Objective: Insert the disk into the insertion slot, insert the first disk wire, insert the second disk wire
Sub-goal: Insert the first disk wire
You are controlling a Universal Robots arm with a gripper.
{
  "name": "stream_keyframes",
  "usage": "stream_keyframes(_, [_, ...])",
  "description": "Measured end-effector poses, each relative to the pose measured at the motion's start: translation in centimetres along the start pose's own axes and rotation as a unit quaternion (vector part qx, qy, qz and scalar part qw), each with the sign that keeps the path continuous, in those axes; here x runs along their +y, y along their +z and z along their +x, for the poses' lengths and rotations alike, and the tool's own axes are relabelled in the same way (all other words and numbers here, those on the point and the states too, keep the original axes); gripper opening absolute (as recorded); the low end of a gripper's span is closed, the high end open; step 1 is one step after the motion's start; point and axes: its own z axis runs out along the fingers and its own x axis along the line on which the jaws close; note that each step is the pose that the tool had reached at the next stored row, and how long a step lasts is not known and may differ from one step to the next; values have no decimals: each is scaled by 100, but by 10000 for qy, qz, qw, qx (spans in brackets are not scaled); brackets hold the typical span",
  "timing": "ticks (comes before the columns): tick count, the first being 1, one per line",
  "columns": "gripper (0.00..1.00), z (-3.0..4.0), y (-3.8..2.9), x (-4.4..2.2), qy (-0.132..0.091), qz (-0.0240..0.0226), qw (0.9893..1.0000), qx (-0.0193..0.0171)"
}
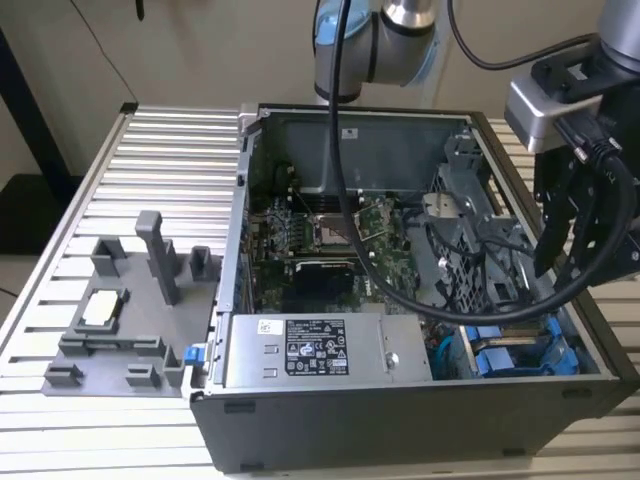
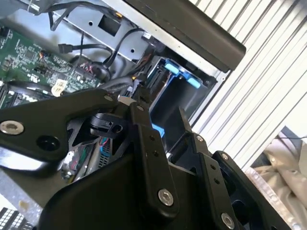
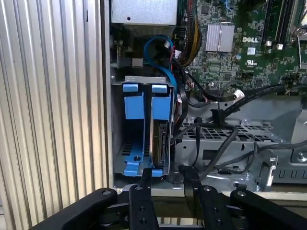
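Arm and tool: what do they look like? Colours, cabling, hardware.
Arm: silver-grey joints with a light blue cap. Thick black cables hang from it. A silver-grey box sits at the wrist. Tool: matte black, with two narrow fingers on linked bars fastened with silver screws.

Silver-grey arm (image 1: 385,50) with pale blue joint caps, thick black cable (image 1: 340,120), matte black hand (image 2: 163,108) studded with silver screws (image 2: 165,195).

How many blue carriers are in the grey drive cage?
2 blue carriers, side by side: one by the case wall, the other by the black cables. More may be hidden.
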Motion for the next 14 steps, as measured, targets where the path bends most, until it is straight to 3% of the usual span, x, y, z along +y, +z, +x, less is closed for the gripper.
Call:
stream_keyframes(4, [41, -5, 0, 41, -60, 68, 10000, -9])
stream_keyframes(11, [41, -49, 34, 140, -98, 324, 9994, -4])
stream_keyframes(14, [41, -82, 30, 159, -124, 343, 9993, -9])
